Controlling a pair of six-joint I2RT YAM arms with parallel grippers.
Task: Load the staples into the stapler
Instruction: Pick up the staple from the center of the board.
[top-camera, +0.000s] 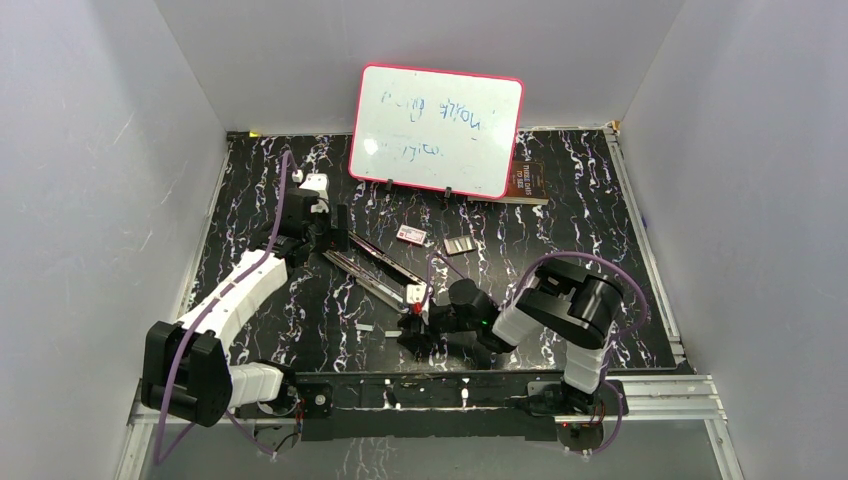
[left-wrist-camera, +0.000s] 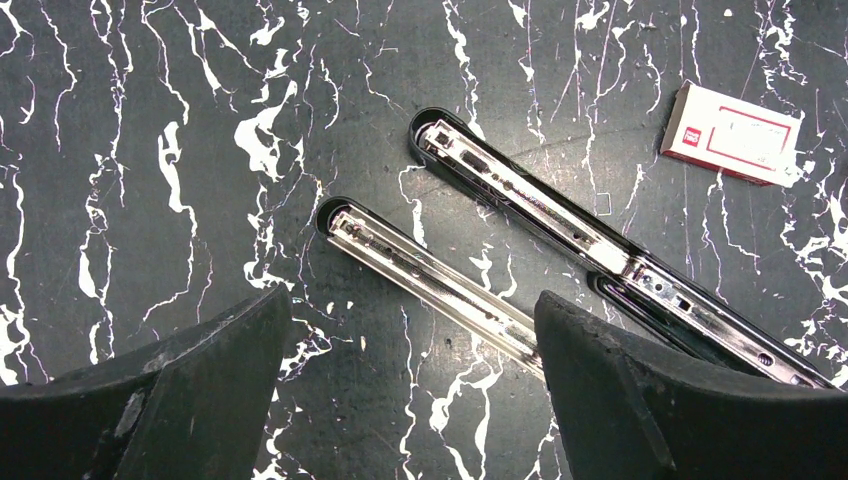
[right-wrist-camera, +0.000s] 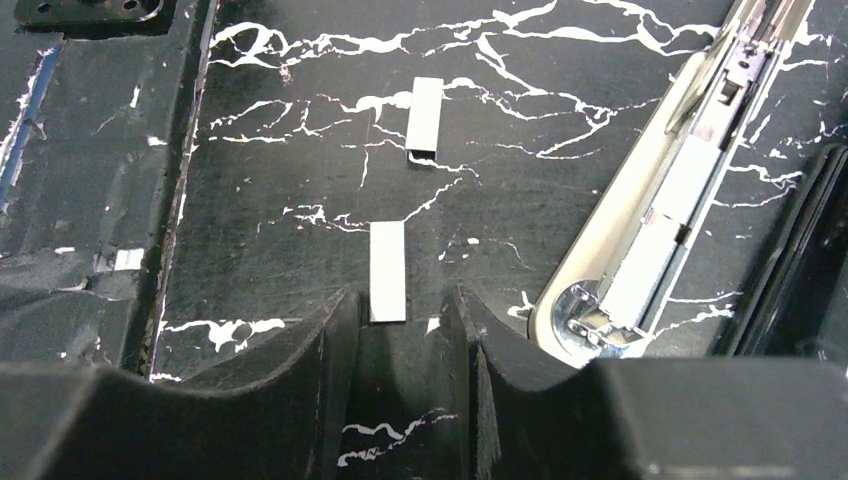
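The stapler (top-camera: 372, 265) lies opened flat on the black marbled table, and both halves show shiny rails (left-wrist-camera: 430, 275) (left-wrist-camera: 560, 215). My left gripper (left-wrist-camera: 412, 300) hovers open over its far end, with the right finger (left-wrist-camera: 600, 380) above the nearer rail. It holds nothing. Two strips of staples lie flat in the right wrist view: one further off (right-wrist-camera: 424, 115), one (right-wrist-camera: 387, 270) with its near end at the mouth of my right gripper (right-wrist-camera: 400, 300). There is a gap on both sides of that strip; the jaws are open. The stapler's near end (right-wrist-camera: 650, 230) lies just to their right.
A small white box with a red label (left-wrist-camera: 735, 130) (top-camera: 411, 234) lies beyond the stapler. A small grey block of strips lies to its right. A whiteboard (top-camera: 437, 130) leans at the back over a brown book (top-camera: 527, 180). The metal table rail (top-camera: 660, 395) runs along the near edge.
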